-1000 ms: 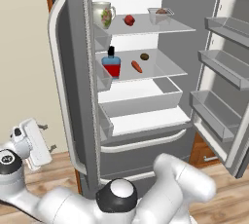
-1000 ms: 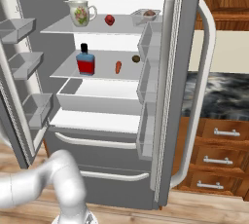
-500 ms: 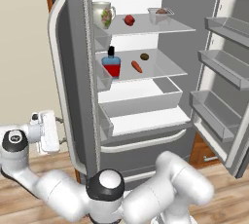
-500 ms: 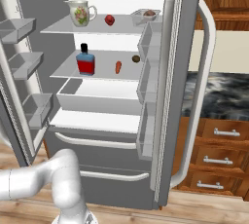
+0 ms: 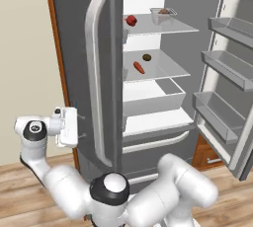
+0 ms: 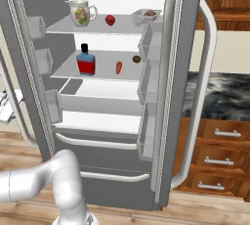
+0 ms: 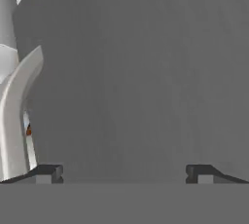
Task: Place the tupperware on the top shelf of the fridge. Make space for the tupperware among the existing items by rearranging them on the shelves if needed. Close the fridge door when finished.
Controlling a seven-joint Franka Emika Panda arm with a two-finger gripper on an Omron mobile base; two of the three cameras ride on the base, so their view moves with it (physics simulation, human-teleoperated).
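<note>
Tub (image 6: 148, 15): on the top shelf (image 6: 93, 25) at its right end, upright, with brown food inside; in the left base view the tub (image 5: 163, 15) sits toward the back right of that pane.
Fruit (image 6: 110, 20): red, on the same shelf, left of the tub and apart from it.
Jug (image 6: 80, 12): flowered white pitcher at the shelf's left end, well apart from the tub.
Middle shelf (image 6: 102, 72): carries a red bottle (image 6: 86, 59) with a dark cap at left, a carrot (image 6: 118, 67) near the middle and a brown lump (image 6: 136, 59) just right of the carrot.
Drawer (image 6: 105, 98): white tray below the middle shelf, pushed in.
Fridge (image 5: 79, 48): right door (image 5: 232, 73) stands wide open with its bins facing the room; left door is swung partly in front of the interior in the left base view, its long white handle (image 5: 95, 78) facing the robot.
Gripper (image 5: 79, 126): at the outer face of the left door, low and left of the handle, fingers pointing at the grey panel; whether they touch it I cannot tell.
Gripper state: jaws spread wide with nothing between them; in the hand view the two tips (image 7: 48, 172) sit far apart against the flat grey door, the handle curving at the left edge.
Surroundings: wooden cabinets (image 6: 219, 141) and a dark speckled counter to the fridge's right, wood floor (image 5: 29, 201) below.
</note>
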